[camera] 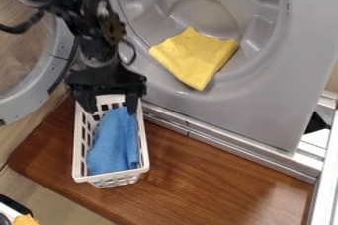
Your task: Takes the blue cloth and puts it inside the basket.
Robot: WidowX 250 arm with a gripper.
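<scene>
The blue cloth [113,142] lies inside the white basket [144,145], spread along its length, with its upper end near the basket's back. My gripper [111,108] hangs over the back end of the basket, pointing down, its two fingers apart. The cloth's upper end is just below and between the fingers, and neither finger is closed on it.
A yellow cloth [194,57] lies on the lip of the grey machine's round opening [264,66], behind and right of the basket. The open round door [39,95] stands at the left. A brown wooden surface [204,179] carries the basket.
</scene>
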